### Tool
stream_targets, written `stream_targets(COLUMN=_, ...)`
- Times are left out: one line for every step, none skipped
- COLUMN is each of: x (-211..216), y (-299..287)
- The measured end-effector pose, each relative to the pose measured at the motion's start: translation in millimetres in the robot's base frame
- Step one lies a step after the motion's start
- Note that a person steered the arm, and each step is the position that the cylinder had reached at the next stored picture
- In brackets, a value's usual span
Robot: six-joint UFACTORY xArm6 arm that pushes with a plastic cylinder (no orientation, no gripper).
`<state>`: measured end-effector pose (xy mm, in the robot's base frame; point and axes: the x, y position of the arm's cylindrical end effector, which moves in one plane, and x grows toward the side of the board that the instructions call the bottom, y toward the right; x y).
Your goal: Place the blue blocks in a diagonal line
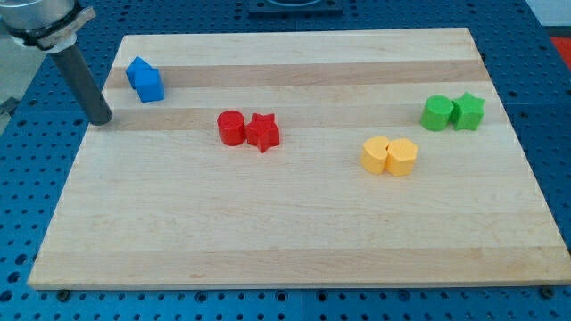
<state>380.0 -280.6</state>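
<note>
My tip point(103, 119) rests on the surface point(268, 223) at its far left edge, just left of the blue blocks point(144, 79); this end effector is a plain rod without jaws.

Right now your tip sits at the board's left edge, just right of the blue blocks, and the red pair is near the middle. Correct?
Not quite. My tip is left of the blue blocks, not right, and slightly below them. It is at the board's left edge, and the red pair is near the middle, as the camera view shows.

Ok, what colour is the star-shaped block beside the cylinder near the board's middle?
Red: the star block touches the red cylinder, shown in the camera view.
</note>
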Motion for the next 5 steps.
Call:
stream_targets(x=-0.1, y=22.3)
stream_targets(x=-3.9, y=39.7)
stream_targets(x=-25.3, y=41.5)
stream_targets(x=-46.6, y=41.6)
stream_targets(x=-55.9, y=41.6)
